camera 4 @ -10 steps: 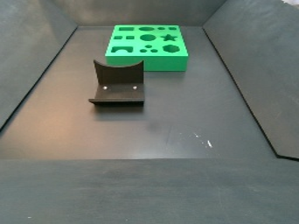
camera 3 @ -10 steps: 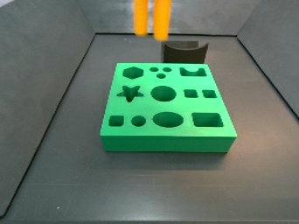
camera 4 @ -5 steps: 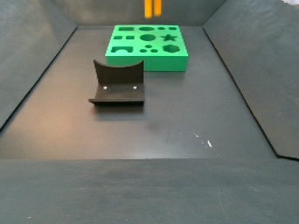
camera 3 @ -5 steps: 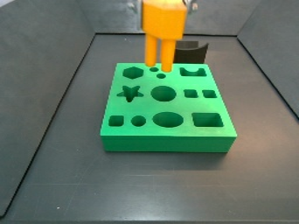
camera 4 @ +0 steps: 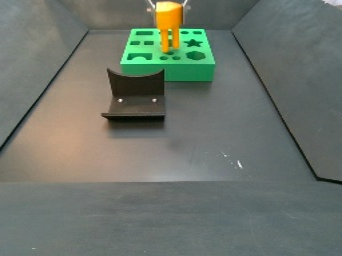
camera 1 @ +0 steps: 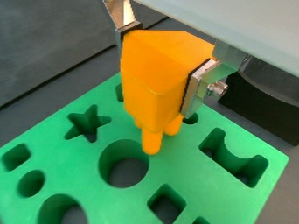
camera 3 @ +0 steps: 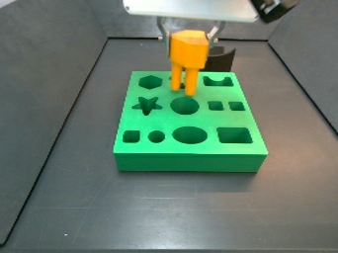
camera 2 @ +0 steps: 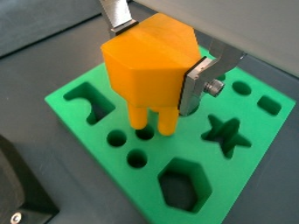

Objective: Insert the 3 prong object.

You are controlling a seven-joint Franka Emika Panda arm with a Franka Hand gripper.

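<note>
My gripper (camera 3: 189, 40) is shut on the orange 3 prong object (camera 3: 187, 61), which hangs upright with its prongs pointing down. It is just above the far middle of the green block (camera 3: 189, 158), over the small round holes (camera 2: 121, 138). In both wrist views the silver fingers (camera 1: 202, 80) clamp the orange body (camera 2: 146, 59) on two sides. The prong tips (camera 2: 153, 122) sit at or just over the block's top near the holes; I cannot tell if they touch. In a side view the object (camera 4: 167, 22) stands over the block (camera 4: 168, 66).
The dark fixture (camera 4: 134, 98) stands on the floor apart from the block; in a side view it (camera 3: 215, 56) sits right behind the block. The block has star (camera 3: 148, 104), hexagon (camera 3: 153, 82), round (camera 3: 185, 105) and square (camera 3: 234, 134) holes. Grey walls ring the floor.
The gripper has come down with the orange object, from high above the block's far edge to just above the block's top. The block and fixture have not moved.
</note>
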